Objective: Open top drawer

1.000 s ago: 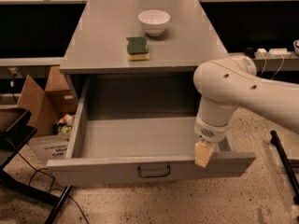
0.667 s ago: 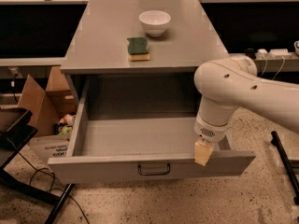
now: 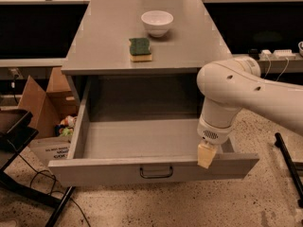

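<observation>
Nearest me, the top drawer (image 3: 94, 172) is standing pulled well out over the speckled floor (image 3: 189, 207), its dark handle (image 3: 156, 172) hanging at the middle of the front panel. The gripper (image 3: 207, 155) is hanging right of that handle, its tan tip lying against the front panel's upper edge. Whether it is spread or closed up, I cannot tell. The white arm (image 3: 246, 91) is reaching in from the right and covering the drawer's right side.

The grey inside of the drawer is showing bare. To the left, a black stand (image 3: 16, 131) is sitting beside a cardboard box (image 3: 35, 100). There is print on a white panel low on that box, but it is too blurred for me to read.

Further back, a green-and-yellow sponge (image 3: 140, 49) is lying on the bench (image 3: 99, 41), and a white bowl (image 3: 157, 22) is sitting just behind it, a little apart. At the far right, a white power strip (image 3: 275, 54) is resting on a ledge.
</observation>
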You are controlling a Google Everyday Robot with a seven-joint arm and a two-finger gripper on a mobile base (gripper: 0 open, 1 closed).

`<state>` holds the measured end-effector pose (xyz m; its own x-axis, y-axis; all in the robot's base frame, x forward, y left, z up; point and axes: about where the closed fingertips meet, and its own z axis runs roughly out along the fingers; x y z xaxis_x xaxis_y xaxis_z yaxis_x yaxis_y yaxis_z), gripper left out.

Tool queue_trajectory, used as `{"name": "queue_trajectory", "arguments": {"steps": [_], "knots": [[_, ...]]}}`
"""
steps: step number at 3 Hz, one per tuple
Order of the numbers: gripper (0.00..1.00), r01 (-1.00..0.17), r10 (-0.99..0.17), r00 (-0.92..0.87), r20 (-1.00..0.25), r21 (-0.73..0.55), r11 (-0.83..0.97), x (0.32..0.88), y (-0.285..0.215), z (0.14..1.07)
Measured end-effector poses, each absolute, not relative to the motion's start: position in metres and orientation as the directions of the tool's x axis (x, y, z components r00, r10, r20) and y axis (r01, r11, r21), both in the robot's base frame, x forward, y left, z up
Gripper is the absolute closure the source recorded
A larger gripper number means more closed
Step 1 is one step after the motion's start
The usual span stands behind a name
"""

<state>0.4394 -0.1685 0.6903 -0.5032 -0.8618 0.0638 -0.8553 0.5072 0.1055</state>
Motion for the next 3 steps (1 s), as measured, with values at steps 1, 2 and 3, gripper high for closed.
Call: {"name": "queue_trajectory", "arguments": {"steps": [1,2,3], "knots": [[0.11,-0.855,-0.862,-0.503,0.064,0.105,0.507,0.4394,-0.1685,0.6903],[0.00,-0.855,-0.862,-0.503,0.064,0.105,0.507,0.4394,-0.1685,0.6903],[0.00,-0.855,-0.862,-0.503,0.064,0.105,0.507,0.4394,-0.1685,0.6903]]}}
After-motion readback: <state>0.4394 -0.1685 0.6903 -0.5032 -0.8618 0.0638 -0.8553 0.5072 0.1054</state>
